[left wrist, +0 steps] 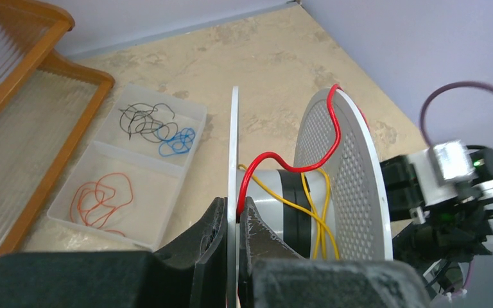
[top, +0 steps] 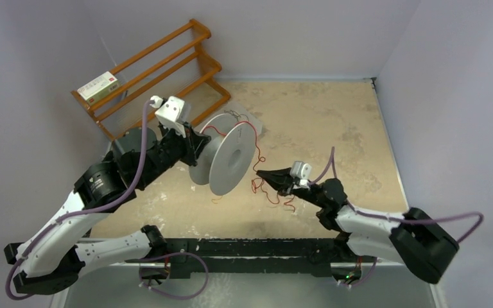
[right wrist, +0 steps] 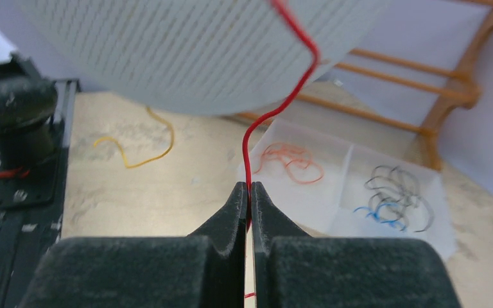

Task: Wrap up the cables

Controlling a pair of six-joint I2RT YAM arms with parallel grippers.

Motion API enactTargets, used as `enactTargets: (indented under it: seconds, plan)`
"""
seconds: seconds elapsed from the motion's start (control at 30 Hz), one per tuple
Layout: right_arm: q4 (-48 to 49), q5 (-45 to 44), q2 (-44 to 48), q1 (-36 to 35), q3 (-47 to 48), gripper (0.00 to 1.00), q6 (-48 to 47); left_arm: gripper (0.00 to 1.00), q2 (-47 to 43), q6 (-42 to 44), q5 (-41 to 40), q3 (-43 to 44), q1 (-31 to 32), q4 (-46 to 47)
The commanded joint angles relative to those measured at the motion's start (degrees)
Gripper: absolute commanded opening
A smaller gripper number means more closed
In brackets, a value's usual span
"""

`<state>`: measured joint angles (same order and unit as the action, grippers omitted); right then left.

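A white spool (top: 231, 160) is held up off the table. My left gripper (top: 203, 142) is shut on its left flange (left wrist: 233, 147), one finger on each side. A long red cable (left wrist: 276, 156) comes from my left gripper's fingers, goes over the perforated right flange (left wrist: 346, 186) and runs to my right gripper (top: 261, 173). That gripper is shut on the red cable (right wrist: 295, 83), with the cable pinched at the tips (right wrist: 249, 191). The loose end of the cable lies in loops on the table (top: 271, 192). A yellow cable (left wrist: 308, 205) is wound on the hub.
A clear two-part tray (left wrist: 189, 138) behind the spool holds black and blue cables (left wrist: 160, 128) and an orange one (left wrist: 103, 196). A wooden rack (top: 160, 70) with a small box (top: 99, 86) stands at the back left. A yellow cable (right wrist: 141, 151) lies on the table.
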<state>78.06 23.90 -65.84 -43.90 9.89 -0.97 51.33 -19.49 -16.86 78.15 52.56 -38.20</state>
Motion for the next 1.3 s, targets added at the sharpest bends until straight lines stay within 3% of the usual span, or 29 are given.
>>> enactTargets:
  seconds: [0.0, 0.1, 0.3, 0.5, 0.63, 0.9, 1.13, 1.27]
  plan:
    - [-9.7, -10.3, 11.0, -0.2, 1.1, 0.00, -2.3, 0.00, -3.4, 2.8, 1.6, 4.2, -0.2, -2.0]
    - [-17.9, -16.3, 17.6, -0.2, 1.9, 0.00, -3.6, 0.00, -4.5, 3.9, 8.0, 4.5, -0.2, -4.8]
    - [-25.2, -26.2, 24.1, -0.2, 0.9, 0.00, -1.6, 0.00, -7.3, 6.5, 19.6, 3.9, -0.2, -6.1]
    - [-26.9, -31.7, 26.0, -0.2, -0.7, 0.00, 0.7, 0.00, -8.6, 8.0, 25.2, 4.3, -0.2, -5.3]
    - [-25.7, -31.3, 25.6, -0.2, -1.9, 0.00, 1.6, 0.00, -9.2, 5.2, 24.5, 3.2, -0.2, 1.3]
    - [-21.0, -26.1, 22.8, -0.3, -4.2, 0.00, 4.5, 0.00, -7.4, -1.9, 9.7, -0.6, -0.2, 14.7]
    - [-16.2, -20.3, 18.9, -1.1, -4.0, 0.00, 5.1, 0.00, -3.4, 1.3, -6.2, -2.1, -0.2, 19.2]
    - [-16.2, -23.6, 18.3, -1.9, -3.8, 0.00, 5.0, 0.00, -0.3, 5.0, -6.6, 0.9, -0.2, 17.0]
